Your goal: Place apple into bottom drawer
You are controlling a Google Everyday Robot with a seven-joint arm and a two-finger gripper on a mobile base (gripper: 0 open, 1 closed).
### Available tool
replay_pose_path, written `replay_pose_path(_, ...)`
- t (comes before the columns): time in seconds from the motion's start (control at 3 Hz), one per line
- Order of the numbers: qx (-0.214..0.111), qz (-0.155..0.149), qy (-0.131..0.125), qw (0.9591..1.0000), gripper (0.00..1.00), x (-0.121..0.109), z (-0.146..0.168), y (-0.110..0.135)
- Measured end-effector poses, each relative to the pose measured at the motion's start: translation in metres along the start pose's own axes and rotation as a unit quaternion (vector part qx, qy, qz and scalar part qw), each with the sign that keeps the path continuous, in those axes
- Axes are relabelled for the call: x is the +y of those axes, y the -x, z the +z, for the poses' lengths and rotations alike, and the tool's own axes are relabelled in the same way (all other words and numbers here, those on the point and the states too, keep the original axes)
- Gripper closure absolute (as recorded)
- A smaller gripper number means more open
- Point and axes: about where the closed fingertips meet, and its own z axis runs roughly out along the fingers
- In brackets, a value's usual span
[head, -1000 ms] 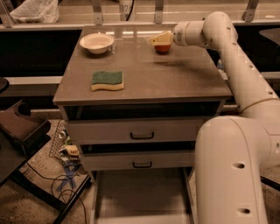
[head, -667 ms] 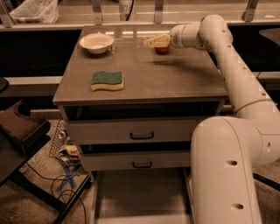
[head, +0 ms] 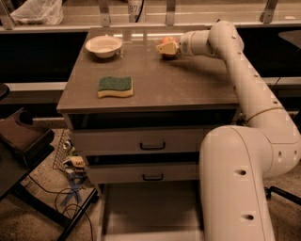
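The gripper (head: pixel 168 48) sits low over the far edge of the cabinet top (head: pixel 188 89), pointing left, right up against the one apple (head: pixel 166 41). From where I stand the small reddish fruit shows just above and behind the gripper's pale tip, touching it or nearly so. Whether the gripper has closed on it or is only held against it I cannot tell. The apple is on the worktop at the back, right of centre, well apart from the drawer below.

There is a single arm (head: pixel 244 80), cream-coloured. It runs from the gripper to the right, bends and drops down the cabinet's right side into the robot's bulky body (head: pixel 235 183) in the foreground.

Two other things lie on the top. One white bowl (head: pixel 103 46) stands in the far left corner, well to the left of the apple. One sponge (head: pixel 115 86), green on top and yellow beneath, lies flat nearer the front left.

The cabinet front shows three drawers. Two are shut, an upper drawer (head: pixel 141 140) and a middle drawer (head: pixel 117 173), each with one black handle. The third, the bottom drawer (head: pixel 150 212), is pulled out towards me, its flat grey floor showing, with the robot's body covering its right part.

One crumpled plastic bag (head: pixel 35 12) lies on the ledge behind, at the far left. Some cables (head: pixel 70 197) trail over the floor to the left of the cabinet.
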Motion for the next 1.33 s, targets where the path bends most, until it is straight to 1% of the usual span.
replay_pose_path(0.33,0.006,0.003,-0.004,1.0000,0.61,-0.001,0.005,-0.007)
replay_pose_path(0.67,0.007,0.003,-0.001,1.0000,0.84,0.001,0.008,-0.008)
replay_pose_path(1.0,0.009,0.004,0.001,1.0000,1.00,0.003,0.011,-0.010)
replay_pose_path(1.33,-0.002,-0.008,-0.013,0.9999,1.00,0.001,0.000,0.006)
